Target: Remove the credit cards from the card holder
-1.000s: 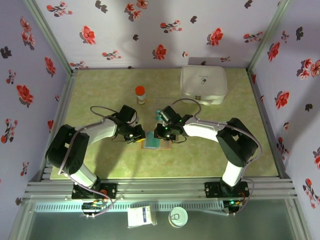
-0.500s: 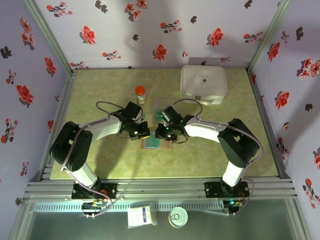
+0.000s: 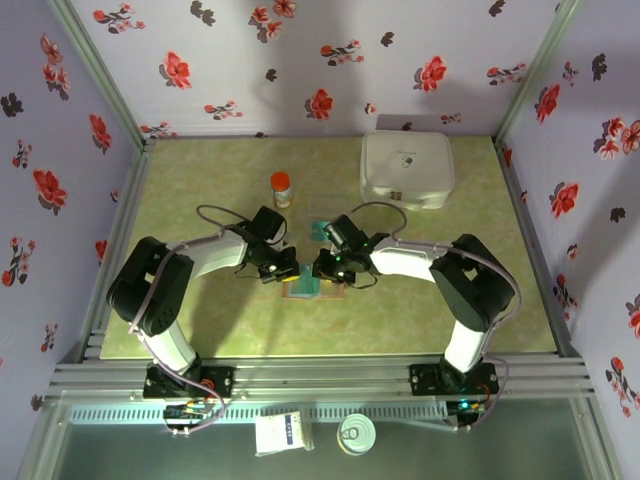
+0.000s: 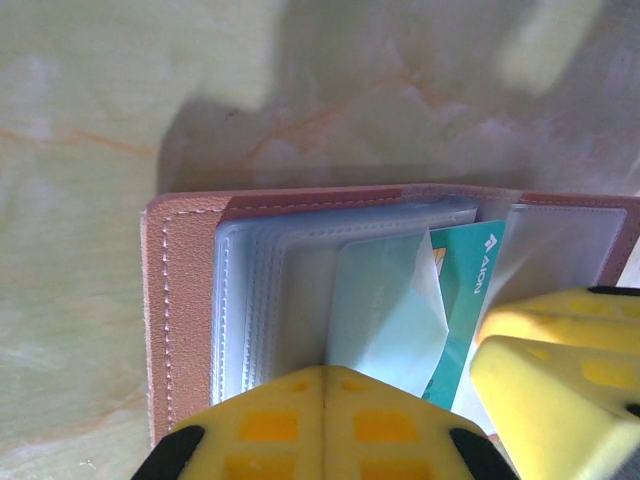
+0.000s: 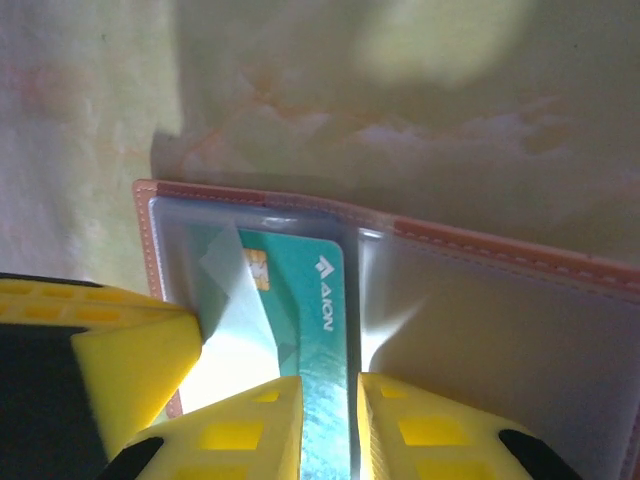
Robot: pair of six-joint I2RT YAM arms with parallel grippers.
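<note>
Reaching for thin, stiff, slick card (image 5: 322, 300) by its exposed end with part-open right jaws, with left jaws closed together against light holder (image 4: 185, 300).

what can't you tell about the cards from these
- Card count: left wrist, cloudy sleeves and the left gripper cover whatever lies behind the one teal card in the wallet.
- Whether the right gripper touches that card: right wrist, the bottom edge cuts off the contact.
- Wallet from the top: too small, under both grippers.
</note>
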